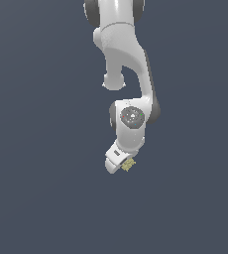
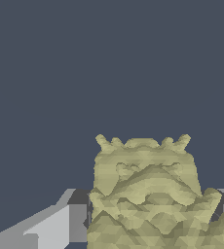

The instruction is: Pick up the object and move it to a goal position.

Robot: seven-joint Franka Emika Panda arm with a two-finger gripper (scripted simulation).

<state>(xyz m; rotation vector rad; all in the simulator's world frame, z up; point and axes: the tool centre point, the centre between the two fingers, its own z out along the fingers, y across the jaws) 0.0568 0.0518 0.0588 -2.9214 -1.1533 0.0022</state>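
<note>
The object (image 1: 128, 165) is a small pale yellow-olive lump with a rough mottled surface. It pokes out just beside the tip of my white gripper (image 1: 121, 162) in the exterior view. In the wrist view the object (image 2: 148, 194) fills the space between the two grey fingers (image 2: 50, 226), and the jaws press against both its sides. My gripper (image 2: 148, 228) is shut on the object. The arm reaches down from the top of the exterior view, wrist bent, with the hand tilted.
A plain dark blue-grey surface (image 1: 36, 198) surrounds the arm on every side. No other objects, containers or edges show in either view.
</note>
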